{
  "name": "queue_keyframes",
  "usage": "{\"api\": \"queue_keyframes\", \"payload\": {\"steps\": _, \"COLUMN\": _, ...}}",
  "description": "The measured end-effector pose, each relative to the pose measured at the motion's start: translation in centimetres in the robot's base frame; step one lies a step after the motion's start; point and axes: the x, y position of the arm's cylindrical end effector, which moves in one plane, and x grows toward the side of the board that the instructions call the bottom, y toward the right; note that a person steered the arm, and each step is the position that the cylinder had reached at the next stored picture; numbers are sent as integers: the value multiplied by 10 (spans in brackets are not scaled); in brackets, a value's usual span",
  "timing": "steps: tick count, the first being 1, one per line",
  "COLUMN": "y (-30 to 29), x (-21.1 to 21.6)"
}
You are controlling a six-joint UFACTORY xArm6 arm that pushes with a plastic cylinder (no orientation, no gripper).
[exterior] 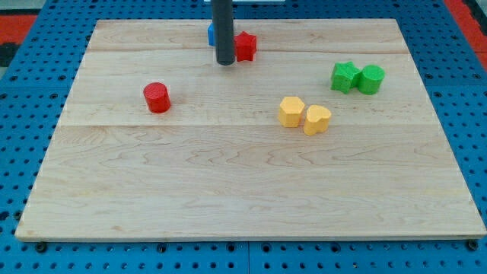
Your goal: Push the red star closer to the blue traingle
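The red star lies near the view's top centre on the wooden board. The blue triangle is just to its left and slightly higher, mostly hidden behind my rod. My tip rests on the board just left of and below the red star, close to or touching its left side, and below the blue triangle.
A red cylinder sits at the view's left. Two yellow blocks lie side by side right of centre. Two green blocks touch each other at the upper right.
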Motion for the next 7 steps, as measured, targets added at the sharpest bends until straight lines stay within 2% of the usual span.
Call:
{"api": "queue_keyframes", "payload": {"steps": 1, "y": 24, "x": -25}}
{"api": "queue_keyframes", "payload": {"steps": 3, "y": 35, "x": -61}}
{"api": "queue_keyframes", "payload": {"steps": 4, "y": 35, "x": -43}}
{"api": "queue_keyframes", "payload": {"steps": 5, "y": 59, "x": -3}}
{"api": "queue_keyframes", "payload": {"steps": 6, "y": 124, "x": -15}}
{"api": "queue_keyframes", "payload": {"steps": 7, "y": 152, "x": -41}}
